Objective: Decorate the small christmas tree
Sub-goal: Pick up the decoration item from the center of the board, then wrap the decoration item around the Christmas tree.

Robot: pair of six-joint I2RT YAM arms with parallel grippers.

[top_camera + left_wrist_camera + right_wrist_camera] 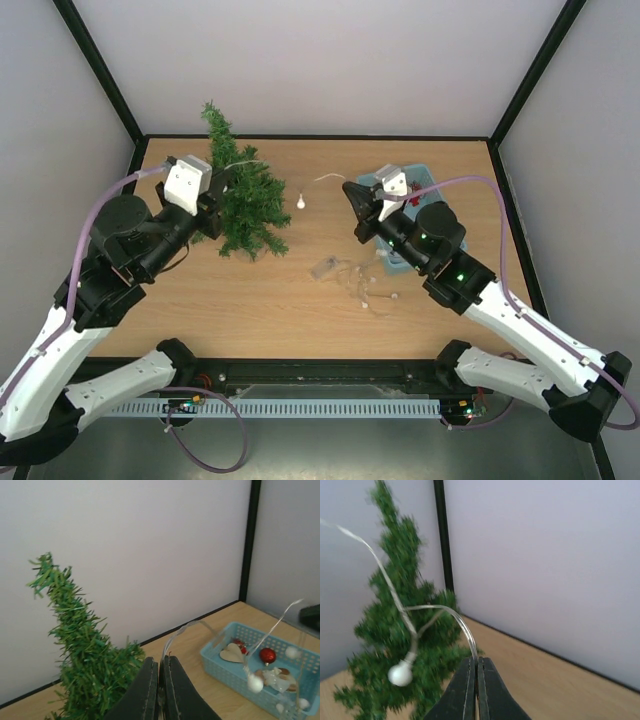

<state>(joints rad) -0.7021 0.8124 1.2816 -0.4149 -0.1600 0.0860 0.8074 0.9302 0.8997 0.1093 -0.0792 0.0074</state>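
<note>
1. while its fingers press together, left gripper (161, 664) pinches the light string (400, 674) wire, just beside the small christmas tree (245, 205).
2. right gripper (476, 662) also closed, clamped on same wire.
3. tree upright, far left of table (250, 300); blue basket (422, 176) far right.

Top view: bright, flat, diffuse light that looks to come from above, no glare on the table (300, 310). Shadows are short and soft, darkest under the small christmas tree (245, 205) at 10 o'clock. Wide lens: the enclosure posts splay outward toward the corners. Green LEDs (459, 272) on the right arm read clearly at 3 o'clock. Left wrist view: tree needles resolve fine, basket (225, 672) at 4 o'clock slightly soft, light string (255, 682) smeared and half transparent. Right wrist view: worst of the three, tree blurred throughout, bead (400, 674) at 7 o'clock blown to plain white, walls carry a lilac cast.
</note>
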